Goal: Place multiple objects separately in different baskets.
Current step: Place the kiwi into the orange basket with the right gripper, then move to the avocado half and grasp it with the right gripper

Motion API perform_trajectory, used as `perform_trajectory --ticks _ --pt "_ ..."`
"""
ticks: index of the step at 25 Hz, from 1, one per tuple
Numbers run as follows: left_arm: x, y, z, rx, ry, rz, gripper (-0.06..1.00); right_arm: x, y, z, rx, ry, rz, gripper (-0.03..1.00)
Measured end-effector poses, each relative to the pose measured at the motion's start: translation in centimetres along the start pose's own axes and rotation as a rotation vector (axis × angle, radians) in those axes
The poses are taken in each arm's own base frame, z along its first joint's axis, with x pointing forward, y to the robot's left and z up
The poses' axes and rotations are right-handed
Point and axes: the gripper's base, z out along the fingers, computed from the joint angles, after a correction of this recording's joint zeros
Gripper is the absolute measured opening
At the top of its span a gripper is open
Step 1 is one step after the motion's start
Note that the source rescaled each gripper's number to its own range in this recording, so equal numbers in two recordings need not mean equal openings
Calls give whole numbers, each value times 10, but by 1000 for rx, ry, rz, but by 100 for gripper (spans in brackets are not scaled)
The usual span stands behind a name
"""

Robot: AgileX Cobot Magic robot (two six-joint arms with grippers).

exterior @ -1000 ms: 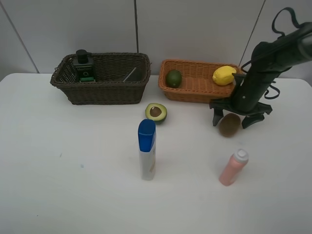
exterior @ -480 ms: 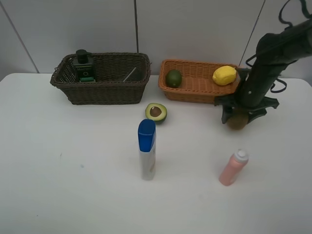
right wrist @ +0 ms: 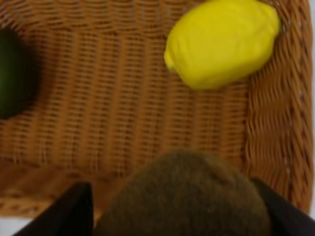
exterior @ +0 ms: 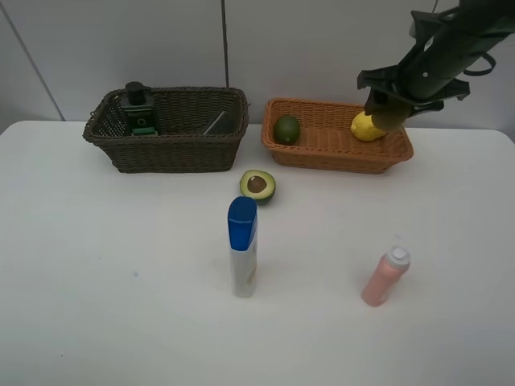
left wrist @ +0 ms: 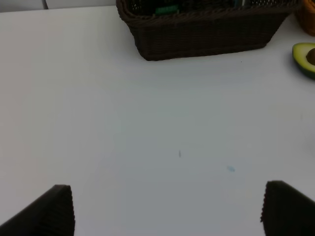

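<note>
brown and fuzzy, the kiwi [right wrist: 189, 196] sits between the two dark fingers [right wrist: 74, 209] of the right gripper [exterior: 391, 108], which is clenched on it from both sides. the fruit fills the gap between the fingers and bulges out past their tips. the gripper hangs over the lemon end of the orange-tan wicker basket [exterior: 322, 154], with the kiwi held up clear of the weave. just beyond the fingertips, the yellow lemon [right wrist: 221, 42] lies tucked into a corner of that basket. farther out from the fingers, at the basket's other end, rests the whole green avocado [exterior: 286, 129].

well away from those fingers, the halved avocado [exterior: 257, 186] lies cut face up on the white table [exterior: 121, 281]. the blue-capped white bottle [exterior: 242, 249] and the pink bottle [exterior: 385, 277] stand upright there too.

the left gripper [left wrist: 170, 211] is released, its fingers spread wide with only bare table between them. the dark brown wicker basket [left wrist: 197, 34] lies well beyond its fingertips. in that basket a dark green pump bottle [exterior: 138, 108] stands in one corner and a grey-black eraser block [exterior: 216, 123] leans near the other end.

the pump bottle carries a green label, and the white bottle a yellowish print. the lettering on both is too small to read.
</note>
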Motion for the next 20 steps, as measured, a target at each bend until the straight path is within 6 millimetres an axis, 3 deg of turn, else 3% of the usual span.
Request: perform_trajectory --ticks 3,4,7,9,12,16,20 --pt "0 0 0 0 0 0 100 -3 2 24 2 20 -2 59" --pt "0 0 0 0 0 0 100 -3 2 29 3 27 -3 63" --pt "0 0 0 0 0 0 100 -1 1 38 14 45 -16 90" --pt "0 0 0 0 0 0 100 0 1 38 21 54 -24 96" --pt "0 0 0 0 0 0 100 1 -1 28 32 95 -22 98" --pt "0 0 0 0 0 0 100 1 8 -5 33 137 -36 98" --pt "0 0 0 0 0 0 100 8 42 -42 -18 180 -90 98"
